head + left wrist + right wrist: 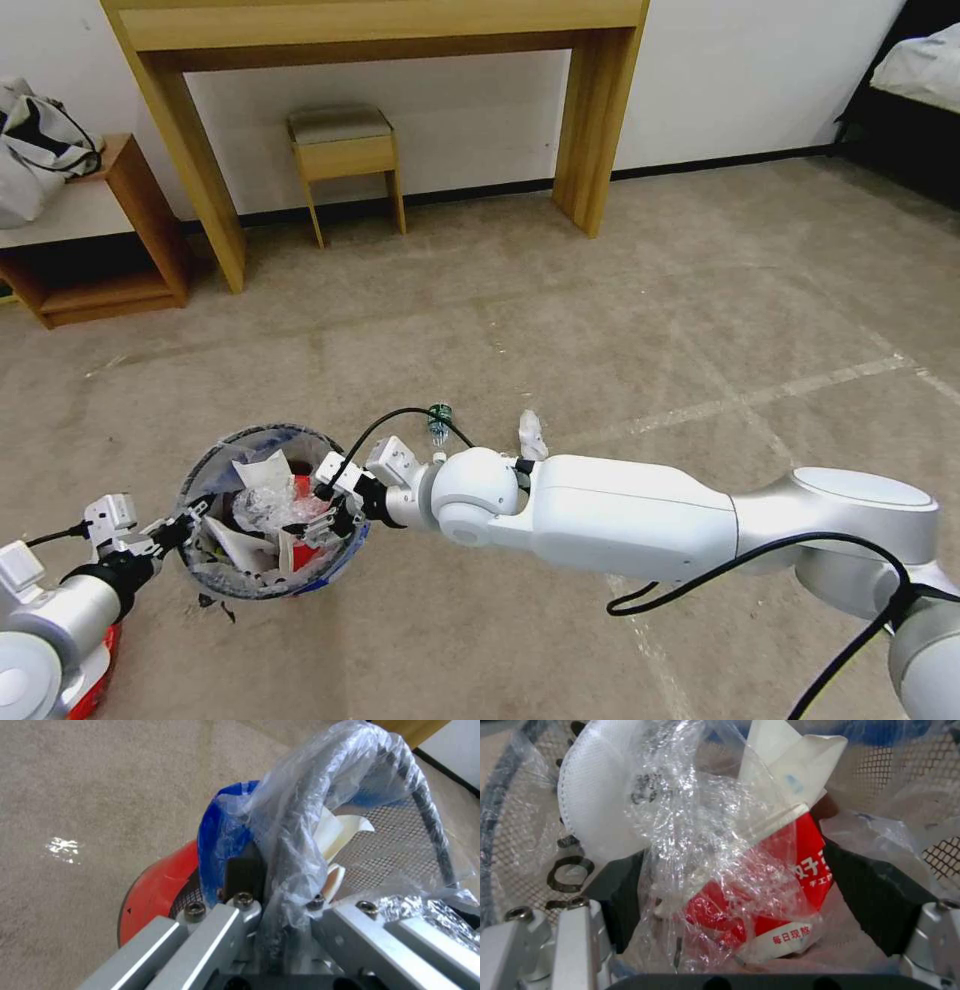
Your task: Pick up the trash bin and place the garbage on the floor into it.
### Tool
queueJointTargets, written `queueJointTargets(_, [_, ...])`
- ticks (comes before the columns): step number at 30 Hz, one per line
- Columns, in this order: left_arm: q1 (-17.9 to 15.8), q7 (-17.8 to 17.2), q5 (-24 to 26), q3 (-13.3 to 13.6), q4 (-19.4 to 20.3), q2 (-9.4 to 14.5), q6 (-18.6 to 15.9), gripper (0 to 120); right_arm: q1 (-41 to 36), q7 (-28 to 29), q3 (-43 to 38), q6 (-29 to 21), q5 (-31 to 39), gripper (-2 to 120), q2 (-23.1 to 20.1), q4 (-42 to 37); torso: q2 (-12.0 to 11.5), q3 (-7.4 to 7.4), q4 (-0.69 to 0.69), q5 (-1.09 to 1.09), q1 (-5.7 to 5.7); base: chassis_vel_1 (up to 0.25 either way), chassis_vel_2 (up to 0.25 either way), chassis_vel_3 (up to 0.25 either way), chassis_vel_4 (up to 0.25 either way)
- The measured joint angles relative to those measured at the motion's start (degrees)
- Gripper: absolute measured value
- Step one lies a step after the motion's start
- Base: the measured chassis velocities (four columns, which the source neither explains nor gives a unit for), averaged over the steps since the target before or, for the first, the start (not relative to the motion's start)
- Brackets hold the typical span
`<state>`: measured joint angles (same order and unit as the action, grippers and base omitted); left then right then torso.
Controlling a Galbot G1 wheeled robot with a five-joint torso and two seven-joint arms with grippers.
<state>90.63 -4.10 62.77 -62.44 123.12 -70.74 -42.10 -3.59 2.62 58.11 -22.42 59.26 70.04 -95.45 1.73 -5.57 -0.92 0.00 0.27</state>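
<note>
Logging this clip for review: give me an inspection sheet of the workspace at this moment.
Surface: floor, beige carpet with whitish tape lines.
Job's things: trash bin holds white pieces, a red wrapper and clear plastic; small bottle and white scrap lie on the carpet.
Clutter: white-and-black bag on the low shelf; red object near the bin.
Grippers: left gripper shut on the bin's rim; right gripper open inside the bin.
Cables: black cable on the right arm.
Surroundings: wooden desk, stool, low shelf.
</note>
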Motion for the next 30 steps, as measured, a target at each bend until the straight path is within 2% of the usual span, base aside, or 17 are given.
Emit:
queueJointTargets(6, [0.4, 0.0, 0.0, -0.2, 0.1, 0.0, 0.0, 1, -0.3, -1.0, 0.1, 1.2, 0.5, 86, 0.1, 0.6, 0.0, 0.00, 0.00, 0.00, 0.00, 0.000, 0.000, 0.000, 0.000])
queueJointTargets(8, [0.6, 0.0, 0.0, -0.3, 0.4, 0.1, 0.0, 1, -0.5, -2.6, 0.2, 3.3, 0.7, 90, 0.1, 1.3, 0.0, 0.00, 0.00, 0.00, 0.00, 0.000, 0.000, 0.000, 0.000])
queueJointTargets(13, [0.6, 0.0, 0.0, -0.3, 0.7, 0.2, 0.0, 1, -0.5, -3.4, 0.2, 4.5, 0.8, 98, -0.2, 1.1, 0.0, 0.00, 0.00, 0.00, 0.00, 0.000, 0.000, 0.000, 0.000])
queueJointTargets(30, [0.9, 0.3, 0.1, -0.1, 1.2, -0.2, -0.1, 1, -0.5, -0.2, -0.7, 1.8, 0.4, 100, -1.6, -0.8, 0.0, 0.00, 0.00, 0.00, 0.00, 0.000, 0.000, 0.000, 0.000])
